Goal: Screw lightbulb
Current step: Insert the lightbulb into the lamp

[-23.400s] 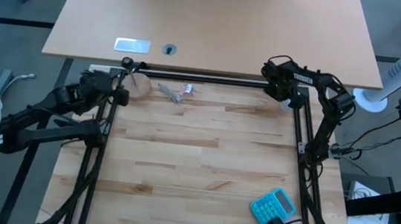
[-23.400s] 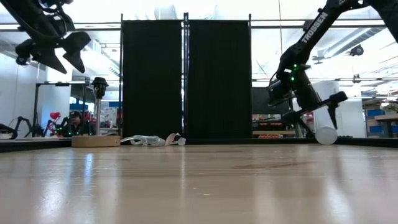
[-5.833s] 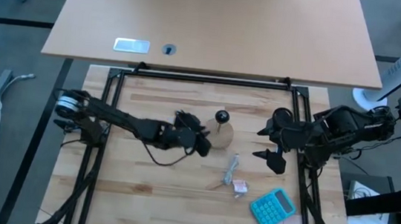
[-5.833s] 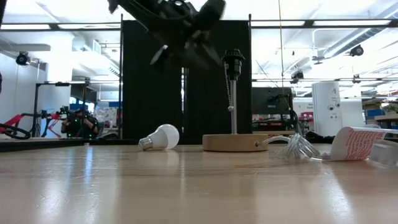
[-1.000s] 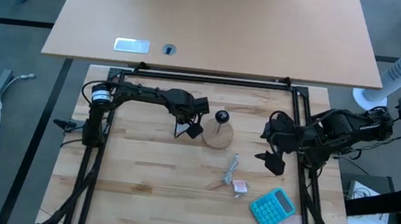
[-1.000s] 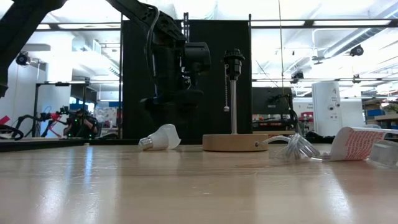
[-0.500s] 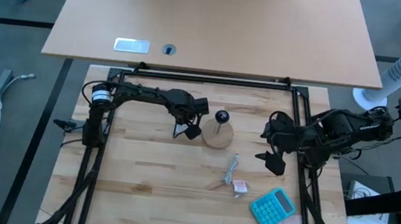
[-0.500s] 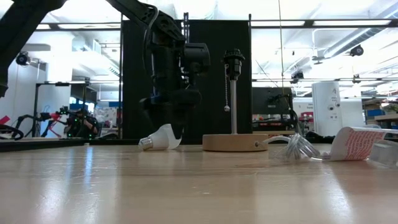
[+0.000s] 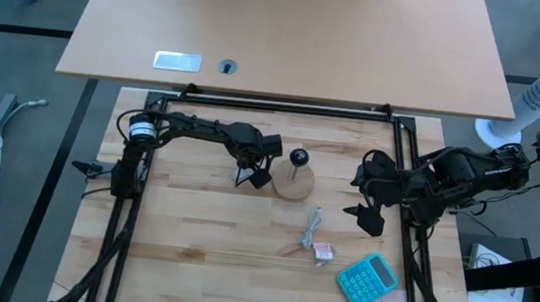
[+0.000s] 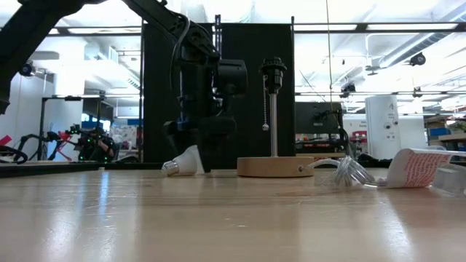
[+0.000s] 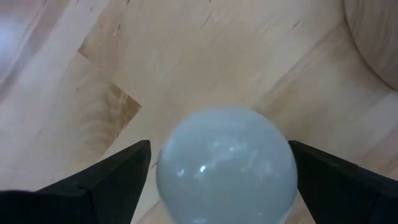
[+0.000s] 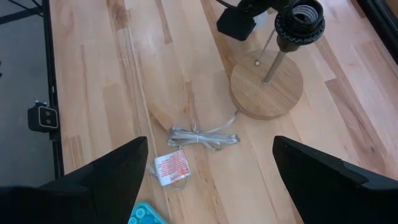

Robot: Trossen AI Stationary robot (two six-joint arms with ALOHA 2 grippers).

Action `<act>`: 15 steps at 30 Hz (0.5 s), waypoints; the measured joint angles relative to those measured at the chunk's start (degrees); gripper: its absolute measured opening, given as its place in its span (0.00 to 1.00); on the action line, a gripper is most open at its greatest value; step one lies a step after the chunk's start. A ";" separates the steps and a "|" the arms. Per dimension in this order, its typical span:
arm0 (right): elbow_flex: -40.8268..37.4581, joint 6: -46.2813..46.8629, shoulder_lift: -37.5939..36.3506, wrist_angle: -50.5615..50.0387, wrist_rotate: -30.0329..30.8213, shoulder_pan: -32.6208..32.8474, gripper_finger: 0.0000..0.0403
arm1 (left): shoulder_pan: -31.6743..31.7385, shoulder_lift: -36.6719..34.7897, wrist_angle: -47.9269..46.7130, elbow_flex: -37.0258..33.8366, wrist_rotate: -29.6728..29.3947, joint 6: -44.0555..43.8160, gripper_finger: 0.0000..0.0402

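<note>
Clearly little is done: the lightbulb (image 10: 183, 163) lies on its side on the surface (image 9: 200, 244), just beside the wooden lamp base (image 9: 296, 183), and the black socket (image 10: 274, 73) on the upright stem is empty. Down over the bulb, the left hand (image 11: 217, 171) has its fingers spread to either side, not pinching it. Off to one side, the right hand (image 9: 369, 204) waits, also spread. Gripping, lifting and screwing all remain.
</note>
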 joint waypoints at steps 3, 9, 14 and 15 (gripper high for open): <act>0.00 0.00 0.00 0.00 0.02 0.00 0.85 | 0.00 -0.04 -0.17 0.00 0.02 0.13 0.88; 0.00 -0.02 0.00 0.00 0.02 -0.02 0.85 | 0.00 -0.04 -0.20 0.00 0.02 0.20 0.85; 0.00 -0.08 0.00 -0.01 0.07 -0.01 0.85 | 0.00 -0.04 -0.93 0.00 0.13 0.20 0.82; 0.00 -0.19 0.00 0.00 0.07 -0.02 0.85 | 0.00 -0.04 -1.15 0.00 0.15 0.21 0.81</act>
